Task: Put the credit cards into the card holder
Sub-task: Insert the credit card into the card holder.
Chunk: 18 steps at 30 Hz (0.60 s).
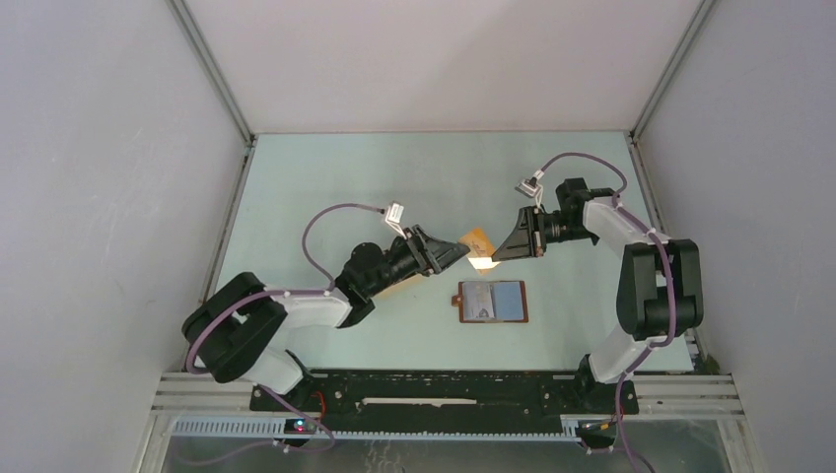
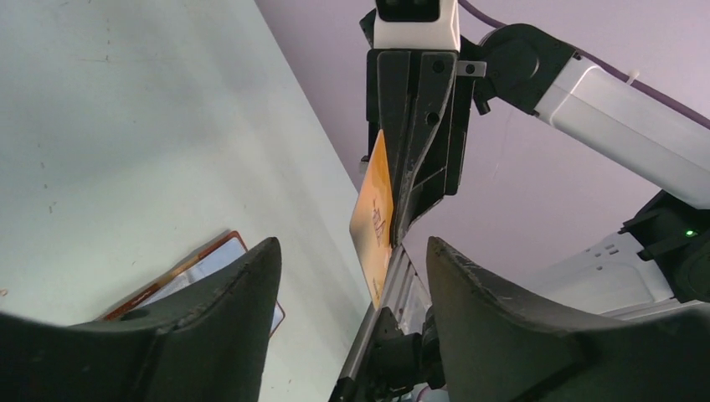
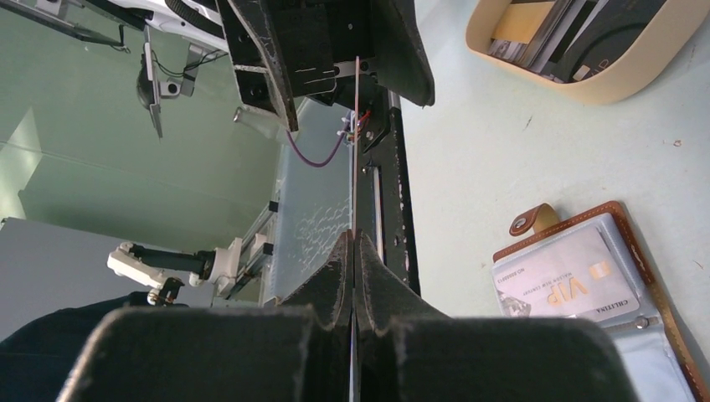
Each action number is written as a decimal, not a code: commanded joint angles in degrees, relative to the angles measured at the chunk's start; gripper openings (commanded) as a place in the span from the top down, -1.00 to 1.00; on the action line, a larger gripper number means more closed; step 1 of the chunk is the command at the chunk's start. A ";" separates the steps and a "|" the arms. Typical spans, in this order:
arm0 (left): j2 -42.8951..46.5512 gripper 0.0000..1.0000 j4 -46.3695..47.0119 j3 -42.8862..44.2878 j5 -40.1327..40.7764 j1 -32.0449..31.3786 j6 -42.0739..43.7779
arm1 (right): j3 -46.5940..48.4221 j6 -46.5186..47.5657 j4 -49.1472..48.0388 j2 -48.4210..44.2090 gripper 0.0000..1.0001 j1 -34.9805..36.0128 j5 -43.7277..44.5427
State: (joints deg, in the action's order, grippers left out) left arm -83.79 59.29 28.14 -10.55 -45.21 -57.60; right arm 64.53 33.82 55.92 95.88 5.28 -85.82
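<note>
The right gripper (image 3: 353,241) is closed tight on one edge of an orange card (image 2: 374,209). It holds the card in the air, with the thin edge toward its own camera. The left gripper (image 1: 461,251) faces it with the jaws apart. The free edge of the card is just in front of this gap; if they touch, I cannot tell. On the table (image 1: 325,197), nearer to the arm bases, the holder (image 1: 493,302) lies open with a whitish VIP card (image 3: 563,280) in its pocket. Near it is a cream tray (image 3: 586,84) with other cards (image 3: 578,33).
</note>
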 commanded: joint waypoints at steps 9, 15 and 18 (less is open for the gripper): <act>-4.42 0.43 10.41 3.61 -3.57 0.36 -6.01 | 1.06 2.98 1.72 1.27 1.00 1.42 -0.94; -5.67 0.99 12.68 3.69 -5.18 0.94 -7.13 | 1.14 3.56 1.88 0.92 1.00 2.74 0.48; -5.19 1.00 11.45 3.10 -5.93 1.59 -6.42 | 2.31 6.16 4.10 0.89 0.79 2.77 2.74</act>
State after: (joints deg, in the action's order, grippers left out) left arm -89.32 67.66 29.06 -14.70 -44.27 -64.07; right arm 64.58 35.81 57.14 97.30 7.18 -85.32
